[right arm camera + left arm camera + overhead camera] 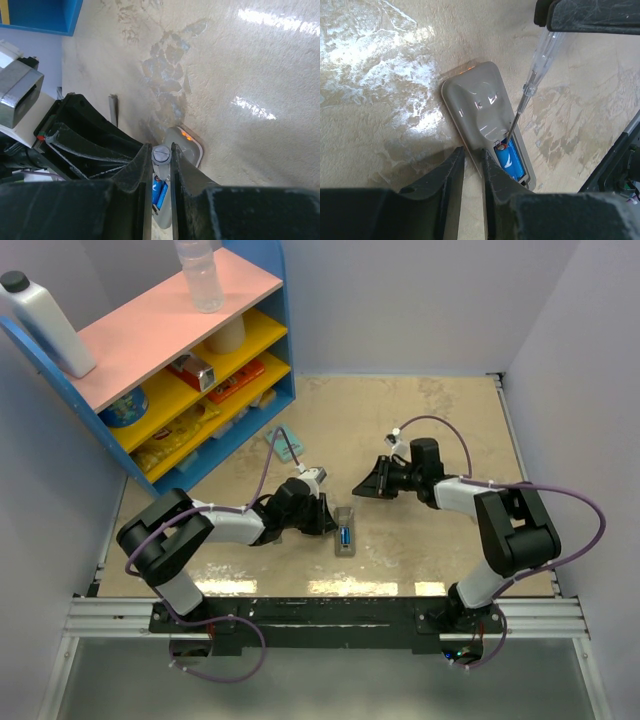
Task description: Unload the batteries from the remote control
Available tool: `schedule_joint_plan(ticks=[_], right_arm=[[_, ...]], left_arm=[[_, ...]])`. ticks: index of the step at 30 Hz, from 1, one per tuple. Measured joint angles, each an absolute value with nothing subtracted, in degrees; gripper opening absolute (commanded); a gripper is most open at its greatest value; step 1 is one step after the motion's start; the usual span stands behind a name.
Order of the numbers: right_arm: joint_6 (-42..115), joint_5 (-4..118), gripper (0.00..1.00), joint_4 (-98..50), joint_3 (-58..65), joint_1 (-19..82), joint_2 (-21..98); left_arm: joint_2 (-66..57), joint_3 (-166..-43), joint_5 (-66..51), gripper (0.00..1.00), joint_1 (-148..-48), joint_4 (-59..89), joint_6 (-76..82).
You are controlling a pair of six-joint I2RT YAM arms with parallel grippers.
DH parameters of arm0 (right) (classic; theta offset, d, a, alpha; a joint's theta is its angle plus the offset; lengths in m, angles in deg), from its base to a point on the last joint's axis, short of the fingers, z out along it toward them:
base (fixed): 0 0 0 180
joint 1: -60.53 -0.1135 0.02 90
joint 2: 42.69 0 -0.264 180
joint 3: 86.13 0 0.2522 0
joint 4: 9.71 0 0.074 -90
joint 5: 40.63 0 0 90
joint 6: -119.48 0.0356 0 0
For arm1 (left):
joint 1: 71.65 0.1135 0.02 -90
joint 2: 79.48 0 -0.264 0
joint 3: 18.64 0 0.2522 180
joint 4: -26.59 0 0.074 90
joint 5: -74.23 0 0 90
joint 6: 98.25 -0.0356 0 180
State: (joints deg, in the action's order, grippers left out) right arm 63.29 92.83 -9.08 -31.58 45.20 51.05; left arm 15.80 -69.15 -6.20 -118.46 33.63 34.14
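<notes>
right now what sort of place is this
Probably a robot lab test cell: left arm and right arm bolted to a metal rail, plain walls boxing in the table, a shelf of snacks as props.

Top camera looks down from high behind, far off — both wrist cameras, close and steep, share the remote control (475, 100).

A robotics lab test cell: robot arms (232, 526) bolted to a metal rail (330, 616), a table (450, 410) boxed by plain grey walls (400, 300), a blue shelf (284, 350) of props.
</notes>
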Motion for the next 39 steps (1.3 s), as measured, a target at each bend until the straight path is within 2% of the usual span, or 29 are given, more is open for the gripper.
schedule_joint_plan(ticks=[23,32,39], right_arm=[[68.9,93.8,0.0,-1.4,-33.5,45.2,48.8],[65.7,92.2,0.0,-3.5,-34.5,45.2,48.7],[65.5,92.5,0.0,-3.4,-35.4,45.2,48.7]], left_arm=[[16.1,-68.8,-7.1,0.24,-119.0,33.6,34.2],[8.0,-67.3,-9.9,0.24,-120.6,25.4,34.2],[4.6,-67.3,-10.4,0.24,-124.3,25.9,34.2]])
